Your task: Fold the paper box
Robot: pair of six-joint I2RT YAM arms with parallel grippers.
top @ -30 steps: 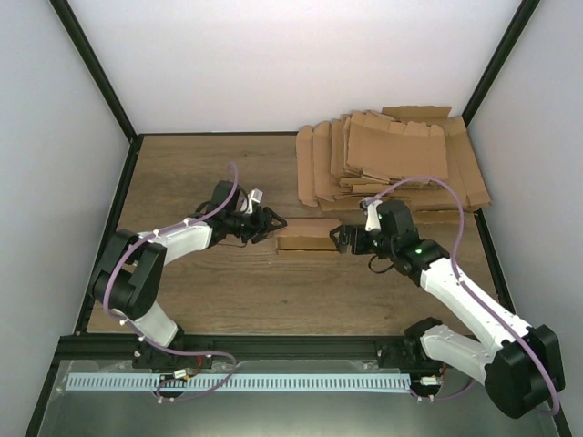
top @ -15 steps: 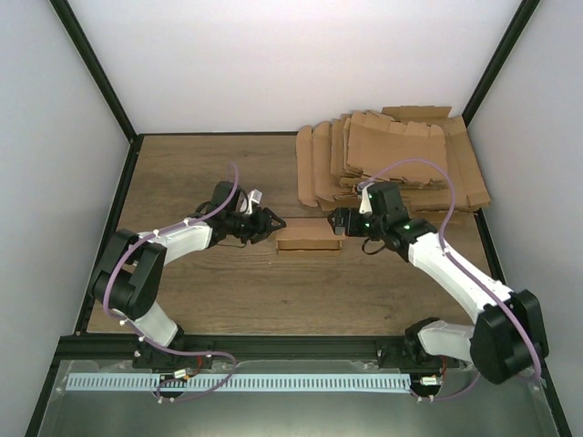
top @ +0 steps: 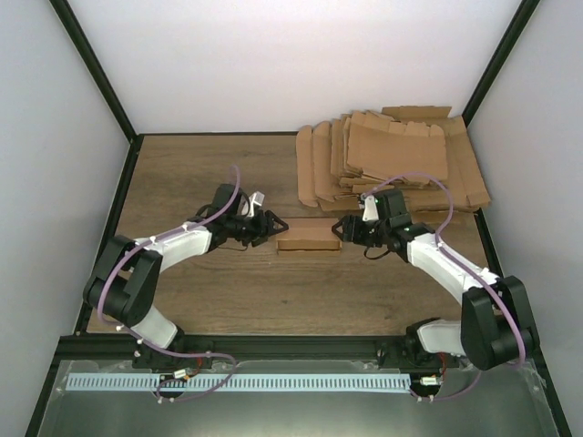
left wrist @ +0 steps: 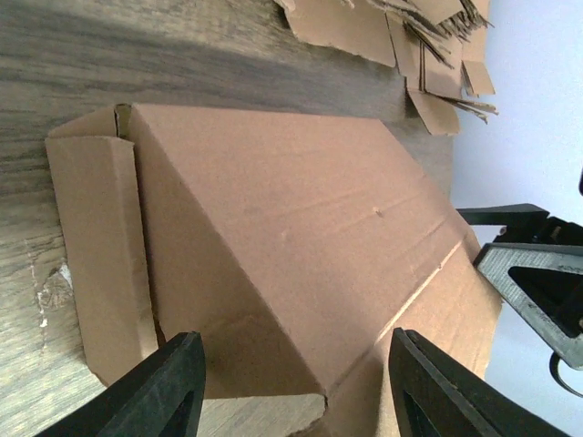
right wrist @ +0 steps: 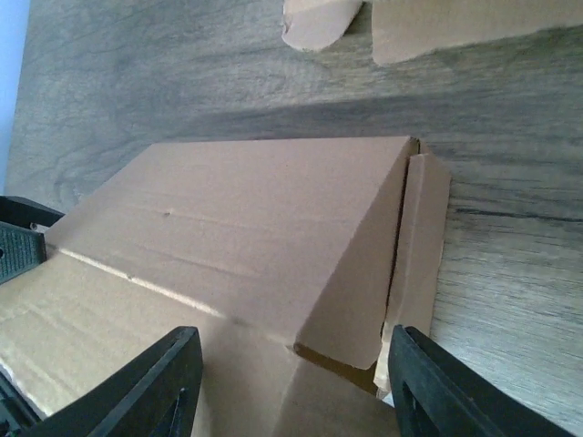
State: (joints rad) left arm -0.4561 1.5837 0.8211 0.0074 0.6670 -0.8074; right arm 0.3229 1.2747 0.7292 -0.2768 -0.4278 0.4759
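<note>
Creases run the length of the paper box (top: 308, 238), which lies flat-sided and oblong near the middle of the surface (top: 200, 164), its long axis running left to right between the two arms. The main panels already look folded over into a low sleeve. At each short end a narrow flap, one in the left wrist view (left wrist: 96, 255) and one in the right wrist view (right wrist: 424, 246), stands out from the body and is not tucked, so closing the ends looks like the work left to do.

That would explain the approach from opposite ends. The left tool (top: 273, 225) sits at the box's left end and the right tool (top: 339, 228) at its right end, so each can brace the box against the other's push. Both have their fingers parted to a middling width, with the box end lying between them. Neither visibly clamps the cardboard, and I cannot tell whether any pad touches it.

Behind the right arm, close to the box, a pile of flat blanks (top: 392, 164) is kept at the back of the working area.
</note>
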